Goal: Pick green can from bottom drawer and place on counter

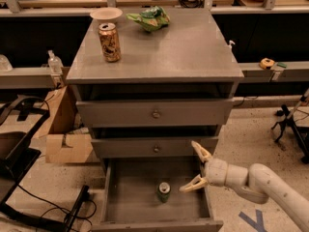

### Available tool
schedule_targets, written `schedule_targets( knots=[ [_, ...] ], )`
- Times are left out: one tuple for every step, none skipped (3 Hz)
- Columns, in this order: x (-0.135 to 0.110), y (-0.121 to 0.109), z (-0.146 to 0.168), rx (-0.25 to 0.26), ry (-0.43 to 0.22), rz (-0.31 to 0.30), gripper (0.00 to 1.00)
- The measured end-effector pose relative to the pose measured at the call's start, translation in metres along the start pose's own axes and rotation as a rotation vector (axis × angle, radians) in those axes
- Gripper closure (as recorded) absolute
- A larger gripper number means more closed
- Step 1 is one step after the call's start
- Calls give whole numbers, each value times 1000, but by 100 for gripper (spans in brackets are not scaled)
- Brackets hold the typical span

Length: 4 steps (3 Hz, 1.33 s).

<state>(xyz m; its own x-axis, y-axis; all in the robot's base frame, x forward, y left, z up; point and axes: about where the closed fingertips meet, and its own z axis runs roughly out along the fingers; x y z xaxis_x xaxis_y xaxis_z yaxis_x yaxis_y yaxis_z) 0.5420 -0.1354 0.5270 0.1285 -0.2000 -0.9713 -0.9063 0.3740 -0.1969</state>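
Grey bottom drawer (133, 197), pulled open, holds one upright green can (164, 191) mid-floor; gripper (188, 167) hangs over its right wall, jaws spread, lower tip near the can.

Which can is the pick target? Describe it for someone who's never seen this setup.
Find the grey three-drawer cabinet; its bottom drawer is pulled open. Standing alone on that drawer's floor is the green can, small with a silver top, with the gripper beside it, jaws open. The taller orange-gold can stands up on the counter.
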Motion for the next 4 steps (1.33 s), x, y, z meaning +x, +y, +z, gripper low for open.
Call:
schedule_targets(
  knots=[
    [87,5,23,-69,12,52,0],
    [173,18,34,-106,62,145,0],
    [165,17,34,-102,54,136,0],
    [193,30,62,-139,74,135,0]
  ],
)
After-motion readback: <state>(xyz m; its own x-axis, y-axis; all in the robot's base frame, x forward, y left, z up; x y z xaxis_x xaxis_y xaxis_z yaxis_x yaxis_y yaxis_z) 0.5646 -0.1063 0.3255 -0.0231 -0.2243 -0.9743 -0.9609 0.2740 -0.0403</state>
